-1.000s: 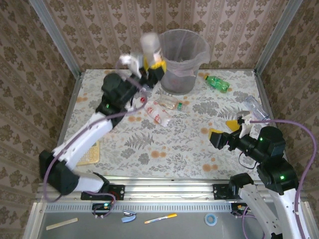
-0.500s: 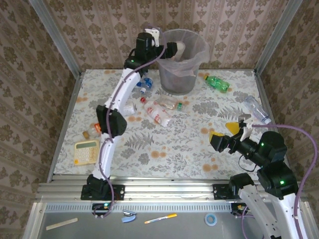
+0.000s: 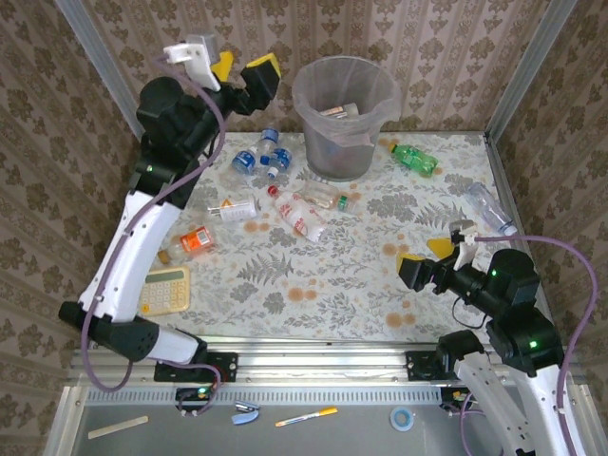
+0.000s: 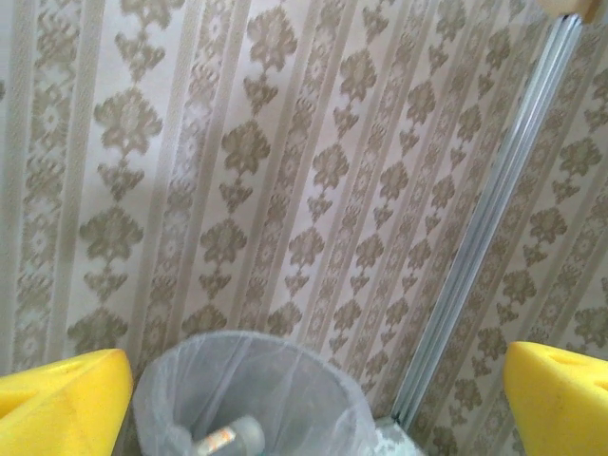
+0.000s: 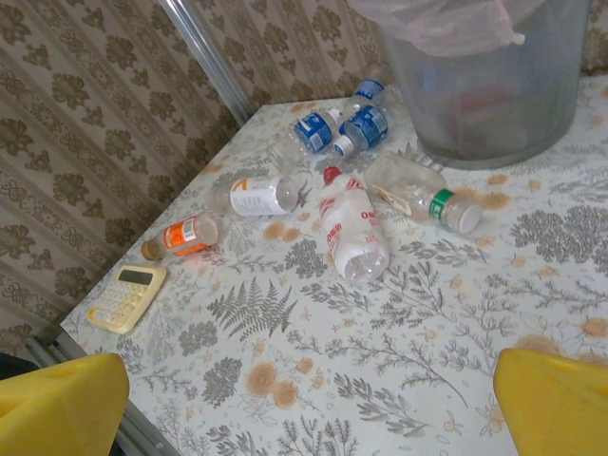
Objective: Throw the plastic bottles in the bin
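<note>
My left gripper (image 3: 242, 72) wide, empty, high beside bin (image 3: 328, 152). My right gripper (image 3: 427, 258) wide, empty. Remaining plastic bottles (image 3: 306, 215) lie on table (image 3: 313, 275) near bin. Next, likely: descend on blue-label pair (image 3: 261, 161), clamp one across body.

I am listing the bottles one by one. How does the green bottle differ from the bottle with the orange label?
The green bottle is tinted green all over; the orange-label bottle is clear with an orange band. The green bottle lies right of the bin; the orange-label bottle lies far left, near the calculator. Both lie on their sides on the table, outside the bin.
</note>
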Controlling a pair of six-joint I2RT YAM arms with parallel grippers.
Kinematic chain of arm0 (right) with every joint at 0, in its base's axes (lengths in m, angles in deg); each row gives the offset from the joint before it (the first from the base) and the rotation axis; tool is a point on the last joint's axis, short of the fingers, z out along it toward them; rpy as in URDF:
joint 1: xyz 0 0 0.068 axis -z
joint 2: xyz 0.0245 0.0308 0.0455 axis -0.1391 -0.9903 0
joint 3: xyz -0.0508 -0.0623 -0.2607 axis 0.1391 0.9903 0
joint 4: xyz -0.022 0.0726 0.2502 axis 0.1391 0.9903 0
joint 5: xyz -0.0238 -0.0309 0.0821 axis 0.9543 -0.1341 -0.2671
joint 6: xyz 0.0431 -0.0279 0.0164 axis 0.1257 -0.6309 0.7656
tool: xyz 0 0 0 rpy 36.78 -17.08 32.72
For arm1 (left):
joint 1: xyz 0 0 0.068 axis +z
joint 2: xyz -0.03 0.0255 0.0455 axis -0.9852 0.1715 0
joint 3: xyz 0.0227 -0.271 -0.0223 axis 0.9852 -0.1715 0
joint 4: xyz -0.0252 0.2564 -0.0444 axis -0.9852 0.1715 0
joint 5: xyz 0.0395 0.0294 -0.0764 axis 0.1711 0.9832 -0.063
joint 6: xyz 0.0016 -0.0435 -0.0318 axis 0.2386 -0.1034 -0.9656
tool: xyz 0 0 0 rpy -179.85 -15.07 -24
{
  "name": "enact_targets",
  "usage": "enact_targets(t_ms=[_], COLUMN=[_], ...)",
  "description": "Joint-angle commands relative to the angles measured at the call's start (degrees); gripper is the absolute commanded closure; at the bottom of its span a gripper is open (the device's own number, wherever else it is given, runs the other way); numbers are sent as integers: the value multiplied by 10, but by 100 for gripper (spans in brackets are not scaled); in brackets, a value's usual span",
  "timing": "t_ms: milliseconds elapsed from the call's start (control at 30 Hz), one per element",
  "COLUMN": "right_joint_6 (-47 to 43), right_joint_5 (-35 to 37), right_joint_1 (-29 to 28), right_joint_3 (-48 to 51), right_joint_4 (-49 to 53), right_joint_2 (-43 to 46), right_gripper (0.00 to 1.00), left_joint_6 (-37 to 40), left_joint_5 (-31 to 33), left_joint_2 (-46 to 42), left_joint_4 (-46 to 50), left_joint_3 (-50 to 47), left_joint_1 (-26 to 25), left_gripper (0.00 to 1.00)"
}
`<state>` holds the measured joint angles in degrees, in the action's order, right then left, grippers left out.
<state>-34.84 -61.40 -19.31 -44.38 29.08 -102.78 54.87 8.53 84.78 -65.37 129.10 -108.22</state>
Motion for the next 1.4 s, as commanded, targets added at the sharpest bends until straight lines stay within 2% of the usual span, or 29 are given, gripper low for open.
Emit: enact_targets(t_ms=[0,167,300,433,567,767,1000,1367], right_joint_6=[13,12,14,19,26,31,41,41], right_joint_5=[-3,0,-2,-3,-5,-4,0,-2], right_joint_1=[-4,-5,-4,-4,-4,-4,-4,-4], right_joint_3=[4,3,4,8,18,18,24,28], right_joint_4=[12,25,28,25,20,33,37,33], right_joint_2=[2,7,7,3,-2,0,11,16], right_gripper=[0,0,0,0,0,0,0,0], left_joint_6=[-3,-28,-70,-152,-245,-331,-405,-478], left_joint_5=[40,60,39,32,-7,-43,-53,-66], left_joint_2=[-22,-82,-124,-155,-173,-145,-76,39], left_joint_4=[64,131,156,179,97,-49,-176,-298], left_joint_3=[-63,-135,-228,-321,-452,-575,-628,-645], left_joint_1=[-9,-16,-16,-17,-19,-29,-44,-58], left_gripper=[0,0,0,0,0,2,4,10])
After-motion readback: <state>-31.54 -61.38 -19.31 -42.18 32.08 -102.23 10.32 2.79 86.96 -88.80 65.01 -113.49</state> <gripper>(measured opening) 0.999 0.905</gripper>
